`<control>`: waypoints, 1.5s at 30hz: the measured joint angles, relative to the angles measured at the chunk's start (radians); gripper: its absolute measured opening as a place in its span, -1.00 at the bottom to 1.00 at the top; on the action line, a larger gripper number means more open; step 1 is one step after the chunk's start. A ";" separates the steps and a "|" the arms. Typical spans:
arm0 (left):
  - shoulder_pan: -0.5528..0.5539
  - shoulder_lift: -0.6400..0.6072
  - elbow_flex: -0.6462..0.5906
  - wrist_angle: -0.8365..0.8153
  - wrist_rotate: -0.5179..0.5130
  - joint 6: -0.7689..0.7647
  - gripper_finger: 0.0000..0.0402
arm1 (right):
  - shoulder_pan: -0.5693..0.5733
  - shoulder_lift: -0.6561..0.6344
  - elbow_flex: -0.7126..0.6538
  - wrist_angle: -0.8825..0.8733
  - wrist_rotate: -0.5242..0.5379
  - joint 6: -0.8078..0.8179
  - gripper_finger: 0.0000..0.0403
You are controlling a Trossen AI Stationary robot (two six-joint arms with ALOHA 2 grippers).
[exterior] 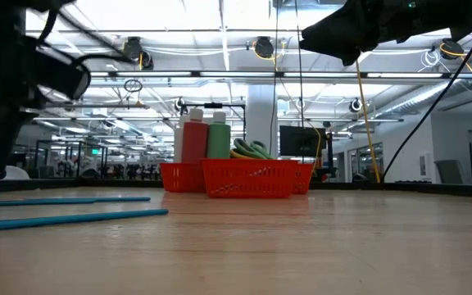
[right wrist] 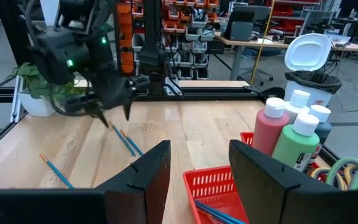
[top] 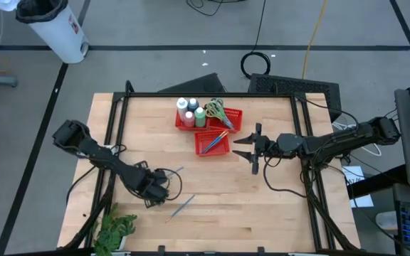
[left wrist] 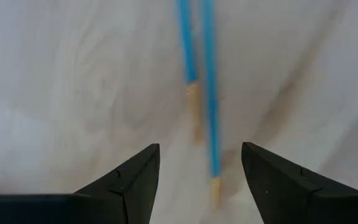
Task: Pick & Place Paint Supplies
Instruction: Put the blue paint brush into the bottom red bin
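Note:
Two thin blue brushes (left wrist: 210,93) lie flat side by side on the wooden table, just under my left gripper (left wrist: 199,158). It points down, open, one finger on either side of them, not touching. From above, my left gripper (top: 161,190) is at the table's near left, with another brush (top: 180,206) lying nearer the front. My right gripper (top: 255,149) hovers level and open beside three red baskets. One far basket (top: 237,117) holds white-capped bottles (top: 188,110), the other scissors (top: 218,110). The near one (top: 223,149) holds brushes (top: 214,141).
A leafy plant (top: 116,231) stands at the table's near left corner. A black frame (top: 205,94) runs around the table. A white bin (top: 52,25) stands on the floor beyond the far left. Bare wood lies between the brushes and the baskets.

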 joint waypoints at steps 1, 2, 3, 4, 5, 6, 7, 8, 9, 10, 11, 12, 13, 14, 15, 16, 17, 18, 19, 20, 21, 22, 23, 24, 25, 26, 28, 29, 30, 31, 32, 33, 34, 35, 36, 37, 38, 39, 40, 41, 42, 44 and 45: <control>0.000 0.006 0.000 -0.029 0.016 -0.023 0.17 | 0.000 0.000 0.000 0.000 0.000 0.000 -0.22; 0.001 0.011 0.000 -0.052 0.039 -0.038 0.17 | 0.000 0.000 0.000 0.000 0.000 0.000 -0.22; 0.000 0.013 -0.001 -0.064 0.056 -0.047 0.17 | 0.000 0.000 0.000 0.000 0.000 0.000 -0.22; -0.002 0.013 -0.009 -0.064 0.073 -0.050 0.17 | 0.000 0.000 0.000 0.000 0.000 0.000 -0.22; -0.002 0.013 -0.016 -0.062 0.084 -0.053 0.17 | 0.000 0.000 0.000 0.000 0.000 0.000 -0.22; -0.003 0.013 -0.026 -0.055 0.088 -0.055 0.17 | 0.000 0.000 0.000 0.001 0.000 0.000 -0.22; -0.003 0.012 -0.040 -0.050 0.094 -0.060 0.17 | 0.000 0.000 0.000 0.000 0.000 0.000 -0.22; -0.002 0.007 -0.057 -0.044 0.098 -0.069 0.17 | 0.000 0.000 0.000 0.000 0.000 0.000 -0.22; -0.005 -0.002 -0.075 -0.034 0.102 -0.082 0.17 | 0.000 0.000 0.000 0.000 0.000 0.000 -0.22; -0.006 -0.012 -0.094 -0.018 0.109 -0.093 0.17 | 0.000 0.000 0.000 0.000 0.000 0.000 -0.22; -0.006 -0.020 -0.115 0.005 0.121 -0.103 0.17 | 0.000 0.000 0.000 0.000 0.000 0.000 -0.22; -0.006 -0.025 -0.138 0.036 0.141 -0.110 0.17 | 0.000 0.000 0.000 0.000 0.000 0.000 -0.22; -0.006 -0.031 -0.156 0.070 0.159 -0.114 0.17 | 0.000 0.000 0.000 0.000 -0.001 0.000 -0.22; -0.006 -0.040 -0.179 0.102 0.177 -0.115 0.17 | 0.000 0.000 0.000 0.000 0.000 0.000 -0.22; -0.007 -0.048 -0.200 0.133 0.187 -0.115 0.17 | 0.000 0.000 0.000 0.000 0.000 0.000 -0.22; -0.010 -0.059 -0.218 0.156 0.186 -0.116 0.17 | 0.000 0.000 0.000 0.000 -0.001 0.000 -0.22; -0.012 -0.069 -0.231 0.177 0.180 -0.117 0.17 | 0.000 0.000 0.000 0.000 -0.001 0.000 -0.22; -0.010 -0.077 -0.240 0.196 0.174 -0.116 0.17 | 0.000 0.000 0.000 0.000 -0.001 0.000 -0.22; -0.007 -0.086 -0.247 0.211 0.168 -0.114 0.16 | 0.000 0.000 0.000 0.000 -0.001 0.000 -0.22; -0.006 -0.093 -0.249 0.223 0.155 -0.109 0.16 | 0.000 0.000 0.000 0.000 -0.001 0.000 -0.22; -0.003 -0.101 -0.250 0.231 0.139 -0.107 0.16 | 0.000 0.000 0.000 0.000 -0.001 0.000 -0.22; 0.000 -0.105 -0.252 0.238 0.129 -0.103 0.16 | 0.000 0.000 0.000 0.000 -0.001 0.000 -0.22; 0.005 -0.110 -0.252 0.243 0.122 -0.095 0.16 | 0.000 0.000 0.000 0.000 -0.001 0.000 -0.22; 0.009 -0.113 -0.252 0.249 0.118 -0.088 0.17 | 0.000 0.000 0.000 0.001 -0.001 0.000 -0.22; 0.014 -0.113 -0.252 0.254 0.112 -0.084 0.17 | 0.000 0.000 0.000 0.001 -0.001 0.000 -0.22; 0.019 -0.113 -0.252 0.260 0.108 -0.078 0.17 | 0.000 0.000 0.000 0.001 -0.001 0.000 -0.22; 0.027 -0.113 -0.252 0.268 0.105 -0.067 0.17 | 0.000 0.000 0.000 0.001 -0.001 0.000 -0.22; 0.029 -0.113 -0.252 0.271 0.100 -0.060 0.17 | 0.000 0.000 0.000 0.001 -0.001 0.000 -0.22; 0.032 -0.113 -0.252 0.276 0.095 -0.052 0.17 | 0.000 0.000 0.000 0.000 -0.001 0.000 -0.22; 0.034 -0.113 -0.252 0.279 0.092 -0.042 0.17 | 0.000 0.000 0.000 0.001 -0.001 0.000 -0.22; 0.034 -0.113 -0.252 0.282 0.087 -0.033 0.17 | 0.000 0.000 0.000 0.001 -0.001 0.000 -0.22; 0.034 -0.113 -0.252 0.285 0.080 -0.022 0.17 | 0.000 0.000 0.000 0.001 -0.001 0.000 -0.22; 0.034 -0.113 -0.252 0.287 0.075 -0.014 0.17 | 0.000 0.000 0.000 0.000 -0.001 0.000 -0.22; 0.034 -0.113 -0.252 0.289 0.070 -0.012 0.17 | 0.000 0.000 0.000 0.001 -0.001 0.000 -0.22; 0.034 -0.113 -0.252 0.292 0.068 -0.012 0.17 | 0.000 0.000 0.000 0.001 -0.001 0.000 -0.22; 0.034 -0.112 -0.252 0.293 0.066 -0.013 0.17 | 0.000 0.000 0.000 0.000 -0.001 0.000 -0.22; 0.034 -0.112 -0.252 0.295 0.063 -0.013 0.17 | 0.000 0.000 0.000 0.000 -0.001 0.000 -0.22; 0.034 -0.112 -0.252 0.297 0.060 -0.013 0.17 | 0.000 0.000 0.000 0.001 -0.001 0.000 -0.22; 0.034 -0.112 -0.252 0.301 0.056 -0.013 0.17 | 0.000 0.000 0.000 0.001 -0.001 0.000 -0.22; 0.034 -0.112 -0.252 0.306 0.051 -0.012 0.17 | 0.000 0.000 0.000 0.001 -0.001 0.000 -0.22; 0.035 -0.112 -0.252 0.309 0.048 -0.007 0.17 | 0.000 0.000 0.000 0.000 -0.001 0.000 -0.22; 0.035 -0.112 -0.247 0.306 0.043 0.014 0.17 | 0.000 0.000 0.000 0.001 -0.001 0.000 -0.22; 0.035 -0.111 -0.240 0.295 0.040 0.023 0.17 | 0.000 0.000 0.000 0.001 -0.001 0.000 -0.22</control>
